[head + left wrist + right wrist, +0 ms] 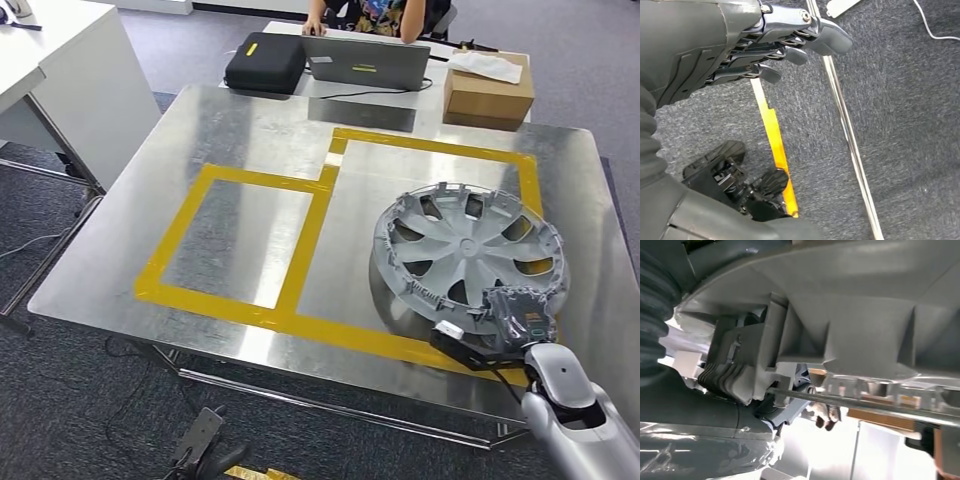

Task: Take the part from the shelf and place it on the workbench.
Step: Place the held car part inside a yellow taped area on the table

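Head view, lower right: your right hand (pixel 519 318) grips the near rim of the hubcap (pixel 469 258), which rests tilted on the bench (pixel 249 130), partly inside the right-hand taped box (pixel 430 145). Lower the near edge until it lies flat, then loosen your fingers slowly so it does not slide. The cap is round, with no long axis; its ribbed inner face points up. Your left hand (pixel 753 45) hangs over the carpet, fingers apart and holding nothing.
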Robot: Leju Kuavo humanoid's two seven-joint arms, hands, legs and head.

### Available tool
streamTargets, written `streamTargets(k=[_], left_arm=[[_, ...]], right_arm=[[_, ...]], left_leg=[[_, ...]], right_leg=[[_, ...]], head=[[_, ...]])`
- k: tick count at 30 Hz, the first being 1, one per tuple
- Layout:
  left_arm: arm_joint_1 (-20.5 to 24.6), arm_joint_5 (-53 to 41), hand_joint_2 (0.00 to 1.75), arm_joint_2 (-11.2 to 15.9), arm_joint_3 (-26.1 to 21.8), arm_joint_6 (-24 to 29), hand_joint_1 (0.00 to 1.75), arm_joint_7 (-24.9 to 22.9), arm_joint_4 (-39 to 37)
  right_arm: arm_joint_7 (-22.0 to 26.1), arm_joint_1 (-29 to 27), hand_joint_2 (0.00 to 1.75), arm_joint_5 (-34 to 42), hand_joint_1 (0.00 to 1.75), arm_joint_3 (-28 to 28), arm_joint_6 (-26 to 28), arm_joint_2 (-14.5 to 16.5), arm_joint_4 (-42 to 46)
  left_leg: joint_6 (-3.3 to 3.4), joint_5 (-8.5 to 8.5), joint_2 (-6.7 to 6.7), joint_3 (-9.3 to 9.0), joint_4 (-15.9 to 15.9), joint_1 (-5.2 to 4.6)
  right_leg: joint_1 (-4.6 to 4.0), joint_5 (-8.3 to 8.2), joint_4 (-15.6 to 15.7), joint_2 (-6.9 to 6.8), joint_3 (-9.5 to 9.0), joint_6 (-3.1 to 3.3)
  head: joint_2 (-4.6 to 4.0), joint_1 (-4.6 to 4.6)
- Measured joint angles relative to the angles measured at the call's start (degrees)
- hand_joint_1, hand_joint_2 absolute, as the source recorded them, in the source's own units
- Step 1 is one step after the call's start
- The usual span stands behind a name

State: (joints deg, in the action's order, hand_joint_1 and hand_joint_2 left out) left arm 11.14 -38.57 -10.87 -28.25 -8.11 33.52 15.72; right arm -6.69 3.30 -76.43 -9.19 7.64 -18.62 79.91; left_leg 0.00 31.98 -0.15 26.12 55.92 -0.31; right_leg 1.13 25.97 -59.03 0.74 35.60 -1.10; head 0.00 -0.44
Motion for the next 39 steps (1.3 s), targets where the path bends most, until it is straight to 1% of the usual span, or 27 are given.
streamTargets(k=[7, 12, 14, 16, 19, 26, 28, 32, 36, 39], left_arm=[[-0.06, 0.47, 0.0, 0.0, -0.03, 0.14, 0.0, -0.81, 0.0], [-0.1, 0.53, 0.0, -0.02, -0.03, 0.11, 0.0, -0.82, 0.0], [-0.12, 0.65, 0.0, -0.03, -0.03, 0.1, 0.0, -0.74, 0.0], [-0.17, 0.81, 0.0, -0.09, -0.03, 0.16, 0.0, -0.51, 0.0], [-0.28, 0.97, 0.0, -0.22, -0.03, 0.3, 0.0, 0.14, 0.0], [-0.7, 1.56, 0.0, -0.32, -0.03, 0.31, 0.0, 0.87, 0.0], [-0.79, 1.62, 0.0, -0.33, -0.03, 0.31, 0.0, 1.12, 0.0], [-0.86, 1.7, 0.0, -0.34, -0.05, 0.31, 0.0, 1.22, 0.0], [-0.92, 1.99, 0.0, -0.33, -0.05, 0.26, 0.0, 1.34, 0.0], [-0.95, 2.04, 0.0, -0.32, -0.05, 0.19, 0.0, 1.53, 0.0]], right_arm=[[1.07, -1.78, 1.75, 2.32, 0.0, 3.15, 1.62, 0.42, 0.0], [1.23, -2.75, 1.75, 2.27, 0.0, 4.13, 4.64, 1.08, 0.04], [2.14, -3.24, 1.75, 3.75, 0.0, 4.65, 5.94, 1.57, 0.23], [3.97, -3.67, 1.75, 7.68, 0.0, 5.28, 6.51, 2.22, 0.71], [6.74, -4.11, 1.75, 15.94, 0.0, 6.33, 6.23, 3.39, 1.96], [10.41, -5.26, 1.75, 30.58, 0.0, 7.61, 3.13, 5.23, 6.7], [11.06, -5.54, 1.75, 32.89, 0.0, 7.65, 2.42, 5.64, 8.14], [11.32, -5.7, 1.75, 34.51, 0.0, 7.72, 1.59, 6.15, 9.91], [12.23, -6.88, 1.75, 40.29, 0.0, 7.69, -1.08, 6.7, 11.98], [13.09, -8.56, 1.75, 43.11, 0.0, 7.47, -1.86, 7.35, 14.31]], left_leg=[[0.0, 0.0, 0.0, 0.04, 0.0, 0.0], [0.0, 0.0, 0.0, 0.04, 0.0, 0.0], [0.0, 0.0, 0.0, 0.04, 0.0, 0.0], [0.0, 0.0, 0.0, 0.05, 0.0, 0.0], [0.0, 0.0, 0.0, 0.06, 0.0, 0.0], [0.0, 0.0, 0.0, 0.06, 0.0, 0.0], [0.0, 0.0, 0.01, 0.06, 0.0, 0.0], [0.0, 0.0, 0.01, 0.06, 0.0, 0.0], [0.0, 0.0, 0.0, 0.06, 0.0, 0.0], [0.0, 0.0, 0.0, 0.06, 0.0, 0.0]], right_leg=[[0.03, 0.0, 0.0, 0.0, 0.02, 0.0], [0.02, 0.0, 0.0, 0.0, 0.03, 0.0], [0.02, 0.0, 0.0, 0.0, 0.03, 0.0], [0.02, 0.0, 0.0, 0.01, 0.04, 0.0], [0.02, 0.0, 0.0, 0.0, 0.04, 0.0], [0.02, 0.0, 0.0, 0.01, 0.04, 0.0], [0.02, 0.0, 0.0, 0.01, 0.05, 0.0], [0.02, 0.0, 0.0, 0.01, 0.04, 0.0], [0.02, 0.0, 0.0, 0.0, 0.04, 0.0], [0.02, 0.0, 0.0, 0.0, 0.05, 0.0]], head=[[0.0, 0.0], [0.0, 0.0], [0.0, -0.01], [0.0, -0.01], [0.0, -0.01], [0.0, -0.01], [0.0, 0.0], [0.0, 0.01], [0.0, 0.0], [0.0, -0.01]])
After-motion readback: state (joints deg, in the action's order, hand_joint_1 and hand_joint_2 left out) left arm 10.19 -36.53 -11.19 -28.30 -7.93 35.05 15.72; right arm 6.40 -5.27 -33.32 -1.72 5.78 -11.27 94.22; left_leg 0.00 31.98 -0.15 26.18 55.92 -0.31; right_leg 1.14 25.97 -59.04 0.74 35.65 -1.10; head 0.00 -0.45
